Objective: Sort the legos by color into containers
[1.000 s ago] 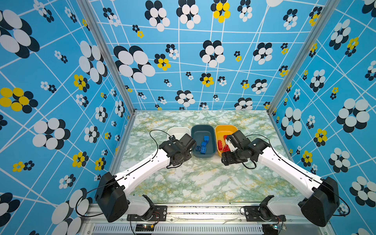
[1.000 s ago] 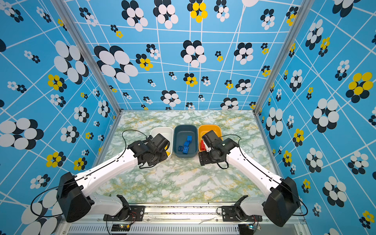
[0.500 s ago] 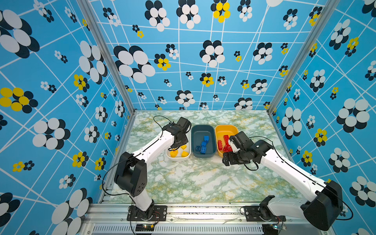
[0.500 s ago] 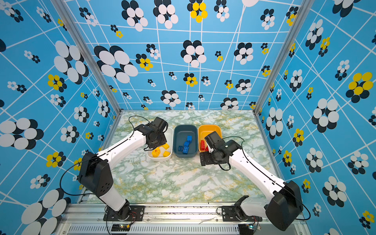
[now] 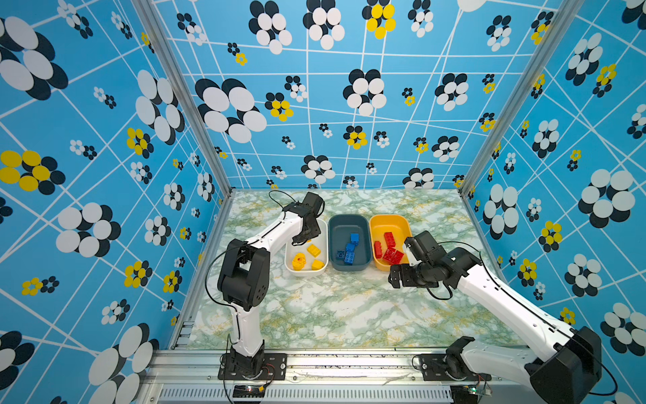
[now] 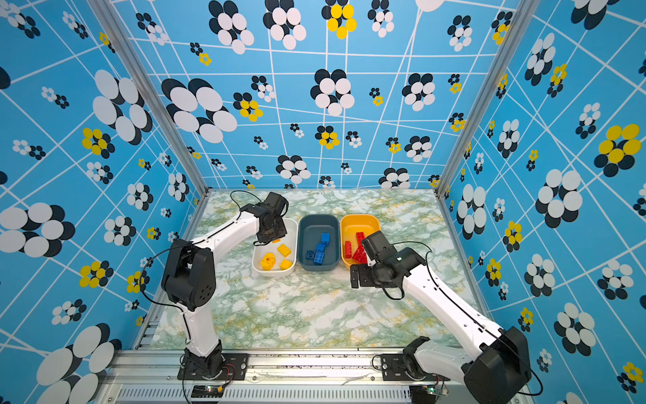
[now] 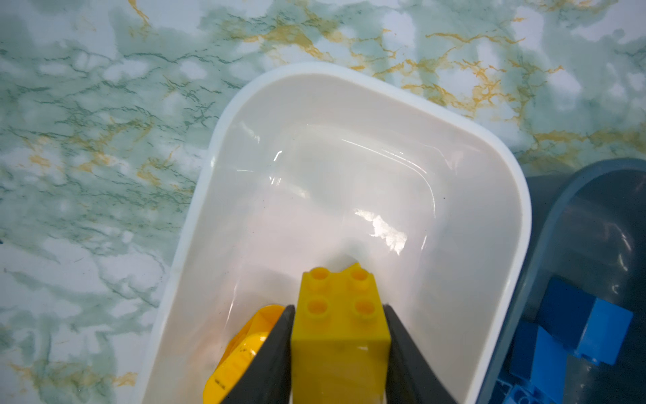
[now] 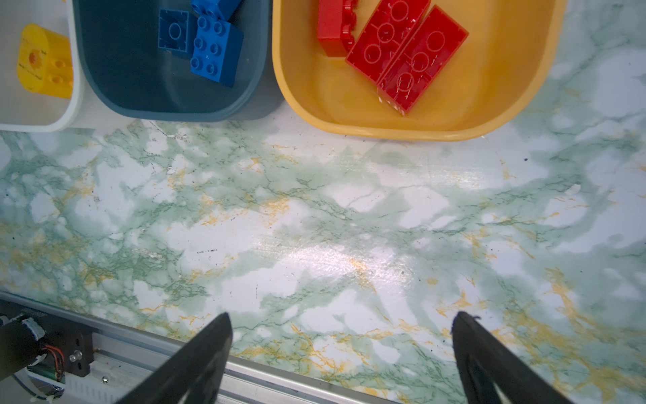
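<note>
Now three tubs stand in a row on the green-veined marble table (image 5: pixel 332 314), with bricks grouped by colour inside.

From the left in both top views come the white tub (image 5: pixel 304 275), the slate tub (image 5: pixel 349 222) and the yellow-orange tub (image 5: pixel 389 222). The left gripper (image 7: pixel 338 309) hangs over the white tub's far end, its fingers pressed against both sides of a yellow brick (image 7: pixel 341 339). The right gripper (image 8: pixel 341 316) hovers spread wide and empty over bare table. Yellow pieces (image 5: pixel 307 259) lie in white, blue bricks (image 8: pixel 214 52) in slate, red bricks (image 8: pixel 407 49) in yellow-orange.
</note>
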Robot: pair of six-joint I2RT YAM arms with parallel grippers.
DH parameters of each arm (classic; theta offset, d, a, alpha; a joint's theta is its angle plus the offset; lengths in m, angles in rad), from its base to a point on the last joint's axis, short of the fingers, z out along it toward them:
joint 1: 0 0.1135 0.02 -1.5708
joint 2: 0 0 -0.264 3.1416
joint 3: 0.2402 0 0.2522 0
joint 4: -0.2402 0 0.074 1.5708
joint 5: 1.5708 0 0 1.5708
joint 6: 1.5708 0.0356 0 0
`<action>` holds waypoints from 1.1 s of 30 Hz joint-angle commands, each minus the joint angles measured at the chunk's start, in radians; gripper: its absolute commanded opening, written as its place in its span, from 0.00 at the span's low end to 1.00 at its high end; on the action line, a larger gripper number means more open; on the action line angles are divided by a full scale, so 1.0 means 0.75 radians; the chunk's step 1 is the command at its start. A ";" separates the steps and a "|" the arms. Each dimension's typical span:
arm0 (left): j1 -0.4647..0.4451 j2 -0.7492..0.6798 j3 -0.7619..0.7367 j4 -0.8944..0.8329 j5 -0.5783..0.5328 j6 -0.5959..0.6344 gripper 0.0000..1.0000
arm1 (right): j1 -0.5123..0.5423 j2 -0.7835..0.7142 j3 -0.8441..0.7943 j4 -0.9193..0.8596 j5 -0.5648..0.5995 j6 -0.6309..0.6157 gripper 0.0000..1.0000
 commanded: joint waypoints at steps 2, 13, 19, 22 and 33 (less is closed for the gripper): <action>0.008 0.021 0.041 -0.001 -0.020 0.032 0.63 | -0.029 -0.023 -0.015 -0.023 -0.012 0.020 0.99; -0.043 -0.170 -0.072 0.104 -0.065 0.092 0.90 | -0.093 0.013 0.007 0.060 -0.042 -0.032 0.99; -0.060 -0.364 -0.261 0.209 -0.108 0.154 0.98 | -0.181 0.040 0.035 0.122 -0.067 -0.114 0.99; -0.060 -0.475 -0.394 0.277 -0.127 0.190 0.99 | -0.237 0.046 0.023 0.193 -0.081 -0.158 0.99; -0.034 -0.882 -0.876 0.539 -0.198 0.403 0.99 | -0.418 0.119 -0.053 0.554 -0.045 -0.277 0.99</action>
